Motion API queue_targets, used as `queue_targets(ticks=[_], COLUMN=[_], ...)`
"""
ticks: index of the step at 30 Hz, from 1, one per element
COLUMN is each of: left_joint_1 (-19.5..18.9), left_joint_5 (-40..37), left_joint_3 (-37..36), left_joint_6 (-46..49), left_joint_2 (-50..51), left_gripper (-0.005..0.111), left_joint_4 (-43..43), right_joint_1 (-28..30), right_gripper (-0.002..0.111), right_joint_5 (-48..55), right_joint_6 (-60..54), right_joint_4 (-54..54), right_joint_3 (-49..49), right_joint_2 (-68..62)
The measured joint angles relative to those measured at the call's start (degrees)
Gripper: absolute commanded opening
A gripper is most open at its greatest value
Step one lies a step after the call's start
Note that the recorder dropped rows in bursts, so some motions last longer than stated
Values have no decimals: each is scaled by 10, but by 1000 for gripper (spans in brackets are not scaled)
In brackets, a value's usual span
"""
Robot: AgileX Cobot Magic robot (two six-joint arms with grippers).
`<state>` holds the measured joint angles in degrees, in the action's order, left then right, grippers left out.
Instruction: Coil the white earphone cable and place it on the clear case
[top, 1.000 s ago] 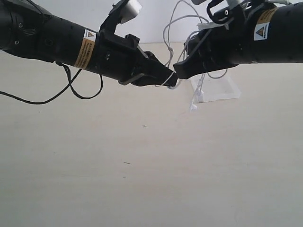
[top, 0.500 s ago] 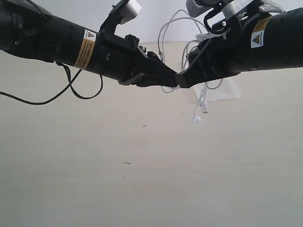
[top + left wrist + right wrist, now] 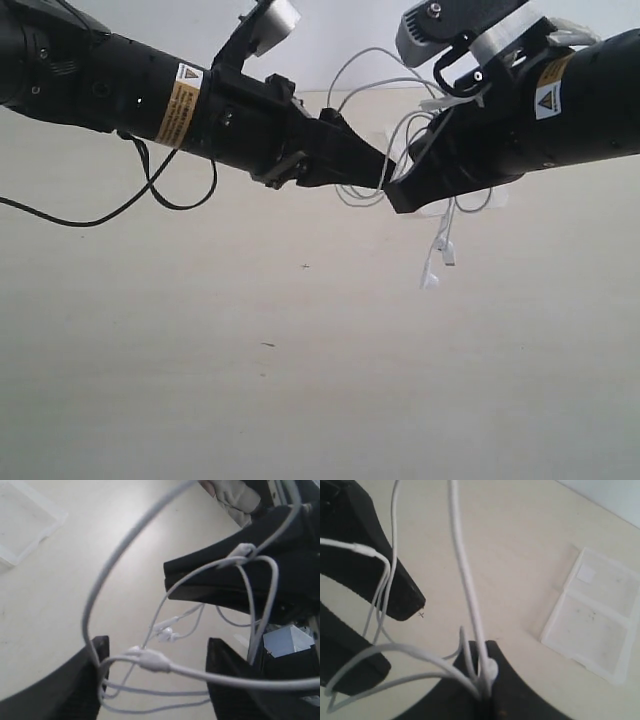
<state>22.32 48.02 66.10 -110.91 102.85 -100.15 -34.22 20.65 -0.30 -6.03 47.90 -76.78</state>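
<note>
I had the left gripper with its fingers spread, loops of the white earphone cable slack between them, I judge to free the coil. The right gripper pinched the gathered strands aloft, earbuds dangling. The clear case lay on the table, apart.

White earphone cable hangs in loops; clear case lies flat.

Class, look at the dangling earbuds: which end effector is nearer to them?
Right. The right end effector pinches the cable, and the earbuds hang just below it. The left end effector stands open around cable loops, off to the side and farther from them.
</note>
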Motion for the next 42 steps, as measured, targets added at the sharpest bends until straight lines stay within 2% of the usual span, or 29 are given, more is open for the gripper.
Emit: queue_targets(ticks=[5, 17, 19, 25, 28, 32, 34, 35, 37, 39, 42], left_joint_1=[-1, -4, -11, -67, -70, -70, -73, -76, -84, -94, -114], left_joint_5=[9, 84, 91, 135, 159, 139, 125, 124, 124, 124, 124], left_joint_3=[0, 0, 0, 0, 0, 0, 0, 0, 0, 0, 0], left_joint_6=[-2, -2, -2, -6, -6, -4, -3, -2, 3, 8, 25], left_joint_2=[-15, -39, -49, -57, -57, -57, -57, -57, -58, -63, -79], left_gripper=[57, 57, 57, 57, 57, 56, 49, 42, 24, 0, 0], left_joint_4=[0, -1, -1, -1, -1, -1, -1, -1, -1, -1, -2], right_joint_1=[0, 13, 13, 32, 40, 41, 41, 42, 42, 42, 42], right_gripper=[0, 0, 0, 0, 0, 0, 0, 0, 0, 0, 0], right_joint_5=[22, 56, 63, 71, 70, 69, 91, 102, 134, 169, 243], right_joint_6=[3, 24, 24, 38, 43, 43, 43, 43, 43, 43, 43], right_joint_4=[0, -21, -23, -25, -27, -27, -27, -27, -30, -43, -68], right_joint_3=[0, 1, 1, 1, 1, 1, 16, 25, 56, 94, 169], right_joint_2=[0, -18, -25, -25, -25, -25, -27, -29, -35, -45, -76])
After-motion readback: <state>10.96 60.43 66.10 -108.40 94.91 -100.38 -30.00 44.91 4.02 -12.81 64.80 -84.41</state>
